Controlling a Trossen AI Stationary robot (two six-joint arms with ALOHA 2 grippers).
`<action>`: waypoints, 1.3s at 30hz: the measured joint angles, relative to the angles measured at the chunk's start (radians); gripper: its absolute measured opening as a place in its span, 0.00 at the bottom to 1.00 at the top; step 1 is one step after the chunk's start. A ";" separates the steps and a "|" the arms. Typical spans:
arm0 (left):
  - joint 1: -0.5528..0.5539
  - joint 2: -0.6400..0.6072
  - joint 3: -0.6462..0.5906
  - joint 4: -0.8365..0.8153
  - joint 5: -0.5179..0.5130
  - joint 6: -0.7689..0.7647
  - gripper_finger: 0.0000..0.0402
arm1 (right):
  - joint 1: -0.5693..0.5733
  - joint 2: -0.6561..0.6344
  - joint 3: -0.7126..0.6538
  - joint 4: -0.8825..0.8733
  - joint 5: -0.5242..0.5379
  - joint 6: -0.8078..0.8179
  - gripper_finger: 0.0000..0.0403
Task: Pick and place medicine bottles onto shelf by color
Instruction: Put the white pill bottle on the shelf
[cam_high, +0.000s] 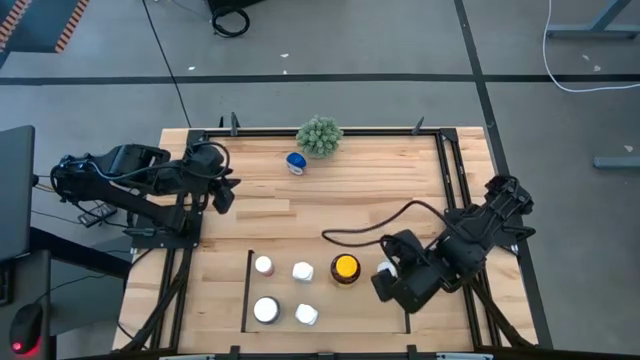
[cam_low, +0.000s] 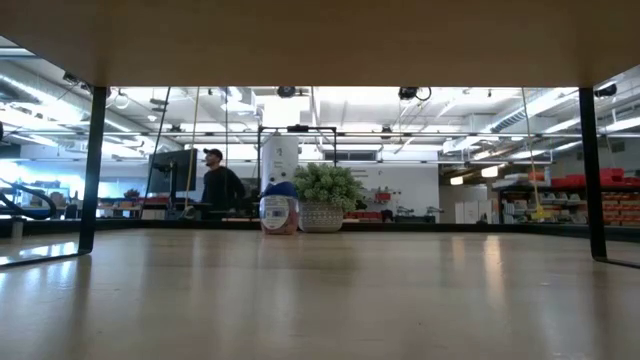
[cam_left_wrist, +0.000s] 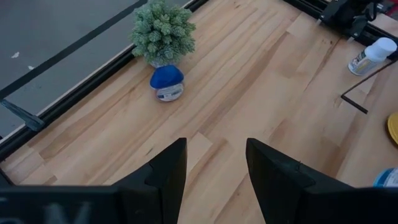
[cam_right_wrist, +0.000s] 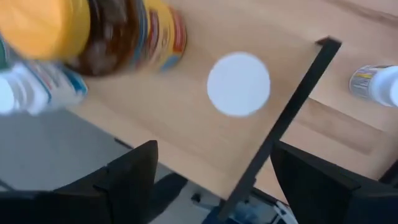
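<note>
Several medicine bottles stand on the shelf (cam_high: 248, 290), a raised wooden board on thin black legs: white-capped ones (cam_high: 266, 310) and an amber one with a yellow cap (cam_high: 345, 269). A blue bottle (cam_high: 296, 163) stands apart at the far side, beside the green plant ball (cam_high: 319, 136). My right gripper (cam_high: 385, 285) hovers open, pointing down, over the shelf's right end. Below it the right wrist view shows a white cap (cam_right_wrist: 239, 84) and the amber bottle (cam_right_wrist: 124, 31). My left gripper (cam_left_wrist: 216, 168) waits open and raised at the table's left side (cam_high: 222, 190).
Another white bottle (cam_left_wrist: 371, 56) stands outside the shelf's right leg (cam_right_wrist: 280, 124), near the right arm's base. A black frame (cam_high: 330, 130) runs round the table. Bare wood lies between the blue bottle and the shelf. A person (cam_low: 220, 185) is in the room beyond.
</note>
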 joint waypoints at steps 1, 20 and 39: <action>0.000 0.000 0.000 0.000 0.006 0.001 0.43 | -0.008 0.000 0.000 0.000 0.002 -0.002 0.79; 0.000 0.000 0.000 -0.001 0.044 -0.044 0.43 | -0.318 -0.152 -0.094 0.001 0.023 -0.593 0.69; 0.001 0.000 0.000 0.000 0.027 -0.147 0.43 | -0.378 -0.550 -0.739 0.038 -0.191 -0.640 0.73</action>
